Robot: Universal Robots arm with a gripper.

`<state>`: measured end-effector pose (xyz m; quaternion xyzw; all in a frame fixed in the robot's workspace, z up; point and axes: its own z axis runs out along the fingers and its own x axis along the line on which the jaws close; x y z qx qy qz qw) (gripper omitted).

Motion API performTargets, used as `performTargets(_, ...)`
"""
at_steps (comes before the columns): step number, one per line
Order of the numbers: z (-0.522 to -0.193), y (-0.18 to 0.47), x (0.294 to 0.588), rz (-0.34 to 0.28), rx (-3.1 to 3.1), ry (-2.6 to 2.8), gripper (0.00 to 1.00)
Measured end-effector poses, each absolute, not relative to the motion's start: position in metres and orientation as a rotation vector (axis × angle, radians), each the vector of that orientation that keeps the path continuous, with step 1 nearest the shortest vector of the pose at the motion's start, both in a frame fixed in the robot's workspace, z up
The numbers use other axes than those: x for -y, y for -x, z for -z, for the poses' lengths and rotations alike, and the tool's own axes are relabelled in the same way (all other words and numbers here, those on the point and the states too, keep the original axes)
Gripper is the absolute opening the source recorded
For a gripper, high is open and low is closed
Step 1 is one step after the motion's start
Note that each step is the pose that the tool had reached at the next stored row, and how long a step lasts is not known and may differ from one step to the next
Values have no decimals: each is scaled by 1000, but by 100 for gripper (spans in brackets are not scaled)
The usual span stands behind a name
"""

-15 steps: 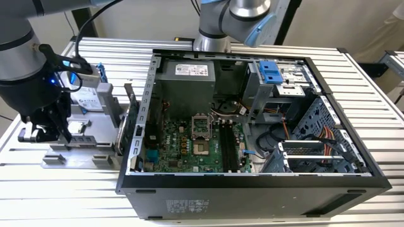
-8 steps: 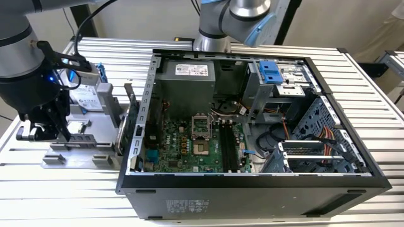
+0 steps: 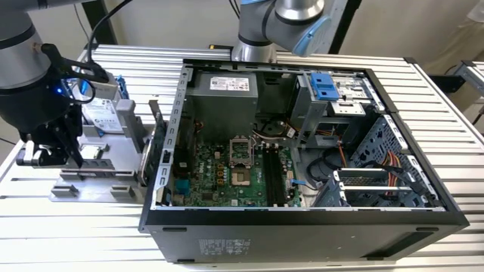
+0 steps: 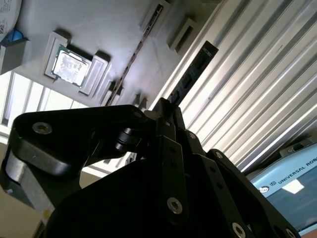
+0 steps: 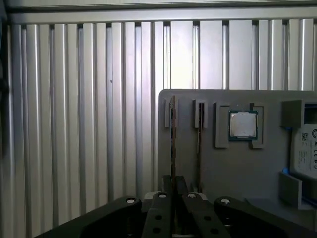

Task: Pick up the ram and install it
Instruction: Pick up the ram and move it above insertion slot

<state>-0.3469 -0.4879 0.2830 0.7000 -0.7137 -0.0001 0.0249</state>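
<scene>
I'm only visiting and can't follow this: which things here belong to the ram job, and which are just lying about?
Part of the job:
the ram, clamped in the gripper
the grey holder it stood in
the open computer case and its motherboard

Just lying about:
the CPU chip on the holder
the hard drive in its blue bracket

The ram (image 4: 192, 74) is 1 long, thin, dark stick with a row of chips. It stands on edge, pinched in the gripper (image 5: 173, 183), its visible end by a slot of the gray holder (image 5: 237, 168).
</scene>
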Motion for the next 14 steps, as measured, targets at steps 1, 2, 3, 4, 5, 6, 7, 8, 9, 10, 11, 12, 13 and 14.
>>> performTargets(1,-284,347,488,0,2208,-2165,0)
performTargets(2,-284,347,488,0,2208,-2165,0)
performTargets(3,-285,347,488,0,2208,-2165,0)
performTargets(4,-286,347,488,0,2208,-2165,0)
performTargets(5,-286,347,488,0,2208,-2165,0)
performTargets(6,-287,347,488,0,2208,-2165,0)
performTargets(7,-288,347,488,0,2208,-2165,0)
performTargets(8,-288,347,488,0,2208,-2165,0)
performTargets(9,-289,347,488,0,2208,-2165,0)
performTargets(10,-290,347,488,0,2208,-2165,0)
performTargets(11,-291,347,488,0,2208,-2165,0)
performTargets(12,-291,347,488,0,2208,-2165,0)
performTargets(13,-292,347,488,0,2208,-2165,0)
performTargets(14,-293,347,488,0,2208,-2165,0)
